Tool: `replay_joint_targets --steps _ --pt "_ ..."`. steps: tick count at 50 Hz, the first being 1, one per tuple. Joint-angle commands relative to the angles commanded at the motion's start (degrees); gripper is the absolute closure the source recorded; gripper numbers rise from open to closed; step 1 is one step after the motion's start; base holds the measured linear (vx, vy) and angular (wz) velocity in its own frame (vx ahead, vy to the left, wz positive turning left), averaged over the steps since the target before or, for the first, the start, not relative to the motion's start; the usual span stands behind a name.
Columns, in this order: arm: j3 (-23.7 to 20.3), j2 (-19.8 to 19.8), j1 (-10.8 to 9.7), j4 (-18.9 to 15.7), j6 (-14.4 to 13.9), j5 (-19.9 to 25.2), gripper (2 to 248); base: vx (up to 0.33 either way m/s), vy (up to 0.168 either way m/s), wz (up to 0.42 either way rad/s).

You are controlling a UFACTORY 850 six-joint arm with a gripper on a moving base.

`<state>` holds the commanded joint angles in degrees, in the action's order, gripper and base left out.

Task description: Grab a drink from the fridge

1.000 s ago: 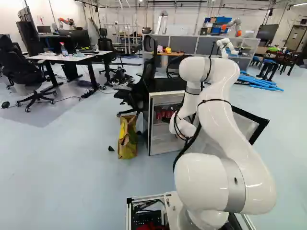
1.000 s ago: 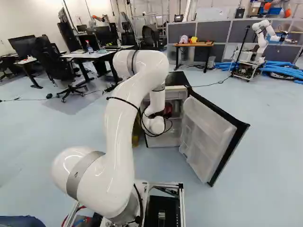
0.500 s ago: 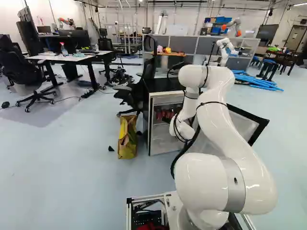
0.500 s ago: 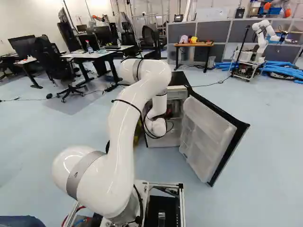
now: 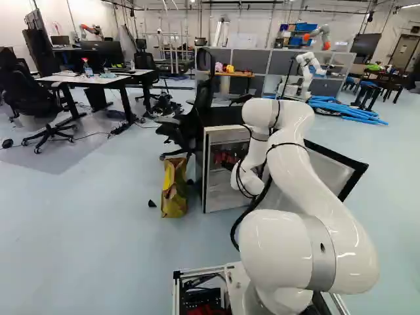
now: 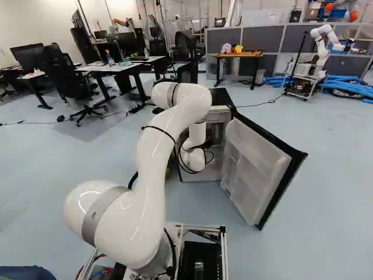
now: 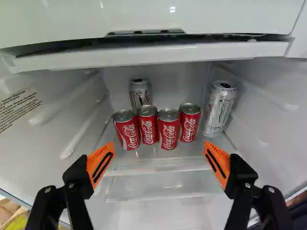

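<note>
Facing the open fridge (image 5: 222, 190) near the middle of the left base view, you have the tool (image 7: 159, 159) released, fingers spread wide; four red cans (image 7: 169, 132) and two silver cans (image 7: 219, 112) stand inside, ahead of it.

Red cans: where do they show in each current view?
Wrist view: four red cans, ahead of the open gripper.
Left base view: inside the fridge, just beside the arm.
Right base view: I cannot make them out; the arm covers part of the fridge.
Shared landmark: the fridge.
</note>
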<state>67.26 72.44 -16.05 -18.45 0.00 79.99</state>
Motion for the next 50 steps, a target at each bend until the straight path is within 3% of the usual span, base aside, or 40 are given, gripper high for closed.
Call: replay_joint_targets --steps 20,50 --pt "4.62 4.64 0.18 0.0 0.0 0.02 3 0.0 0.0 0.0" --pt "4.62 4.64 0.18 0.0 0.0 0.78 7 0.0 0.0 0.0"
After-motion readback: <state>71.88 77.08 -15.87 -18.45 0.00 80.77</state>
